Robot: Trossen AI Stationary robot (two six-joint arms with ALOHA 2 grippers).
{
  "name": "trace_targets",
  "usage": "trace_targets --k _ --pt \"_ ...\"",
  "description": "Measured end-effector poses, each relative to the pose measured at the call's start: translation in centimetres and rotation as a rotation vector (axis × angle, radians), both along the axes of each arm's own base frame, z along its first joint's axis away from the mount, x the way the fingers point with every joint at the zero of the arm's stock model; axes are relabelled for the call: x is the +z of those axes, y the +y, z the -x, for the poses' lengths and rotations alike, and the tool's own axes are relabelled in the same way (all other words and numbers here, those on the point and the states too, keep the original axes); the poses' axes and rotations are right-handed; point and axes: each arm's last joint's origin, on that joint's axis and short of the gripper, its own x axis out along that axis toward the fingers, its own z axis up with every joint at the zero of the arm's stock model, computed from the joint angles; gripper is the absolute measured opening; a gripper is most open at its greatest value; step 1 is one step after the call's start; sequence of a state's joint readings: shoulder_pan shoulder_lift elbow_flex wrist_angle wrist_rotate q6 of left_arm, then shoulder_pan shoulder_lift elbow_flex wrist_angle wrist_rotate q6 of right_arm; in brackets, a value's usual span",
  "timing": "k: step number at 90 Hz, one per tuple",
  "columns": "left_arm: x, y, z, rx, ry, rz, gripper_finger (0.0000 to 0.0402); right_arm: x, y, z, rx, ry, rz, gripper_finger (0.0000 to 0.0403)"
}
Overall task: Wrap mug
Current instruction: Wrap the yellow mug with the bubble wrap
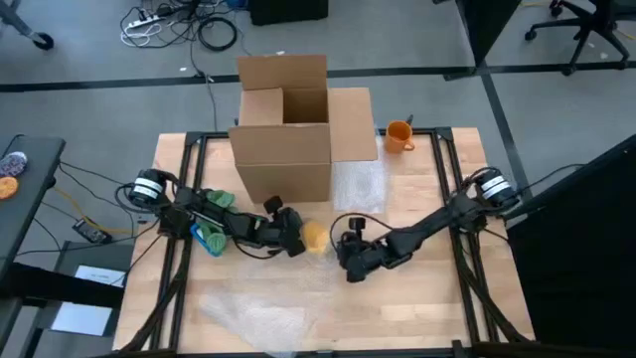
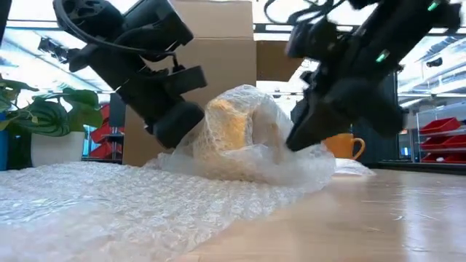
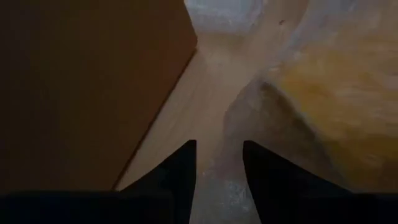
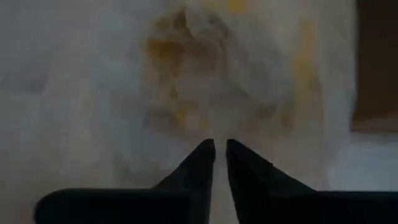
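A yellow mug (image 1: 314, 237) lies at the table's middle, bundled in clear bubble wrap (image 2: 240, 138). My left gripper (image 1: 295, 242) stands low at the bundle's left side, its fingers (image 3: 186, 171) open, with the wrapped mug (image 3: 336, 93) just beyond one fingertip. My right gripper (image 1: 343, 254) comes in from the bundle's right and is nearly shut, with no wrap held. The wrap's loose skirt (image 2: 306, 171) rests on the table. My left gripper's tip (image 2: 178, 124) stands right at the wrap on the bundle's left side; I cannot tell whether it touches. My right gripper has nothing between its two fingertips at the bundle's right side, slanting down from the table's right. The bundle rests on the table.
An open cardboard box (image 1: 288, 129) stands behind the bundle, and an orange mug (image 1: 398, 134) sits at its right. One loose bubble wrap sheet (image 1: 253, 316) lies near the front edge, another (image 1: 360, 184) beside the box. Green and blue items (image 1: 214, 234) lie under my left arm.
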State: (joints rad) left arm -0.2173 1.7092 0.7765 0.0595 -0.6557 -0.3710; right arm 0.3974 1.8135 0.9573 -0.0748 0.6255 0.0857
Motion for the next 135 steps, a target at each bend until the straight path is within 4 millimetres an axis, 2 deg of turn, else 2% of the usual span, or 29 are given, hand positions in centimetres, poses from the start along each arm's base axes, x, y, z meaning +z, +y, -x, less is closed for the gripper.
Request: trace_targets --k 22,40,55,83,98,112,135 --pt "-0.1 0.1 0.2 0.009 0.009 -0.013 0.0117 -3.1 -1.2 -3.9 0.016 -0.172 0.061 0.0001" --pt "-0.2 0.3 0.4 0.035 0.02 -0.037 0.0117 -3.7 -1.8 -5.0 -0.03 -0.211 0.108 0.0001" --pt "-0.2 0.1 0.4 0.037 0.035 0.01 0.0117 -2.8 -0.9 -3.9 0.006 -0.163 0.104 0.0" --pt "-0.3 0.0 0.5 0.032 0.041 0.013 0.0117 1.4 1.5 -0.1 0.033 -0.059 0.036 0.0" --pt "-0.3 0.1 0.5 0.035 0.037 0.008 0.0117 1.7 2.4 0.6 0.055 -0.053 -0.027 0.0" --pt "-0.1 0.0 0.2 0.035 0.003 0.013 0.0117 -0.2 2.4 -0.6 0.069 -0.068 -0.008 0.0" --pt "0.0 0.1 0.1 0.033 -0.02 -0.018 0.0117 -3.3 -0.4 -4.4 0.022 -0.23 0.093 0.0"
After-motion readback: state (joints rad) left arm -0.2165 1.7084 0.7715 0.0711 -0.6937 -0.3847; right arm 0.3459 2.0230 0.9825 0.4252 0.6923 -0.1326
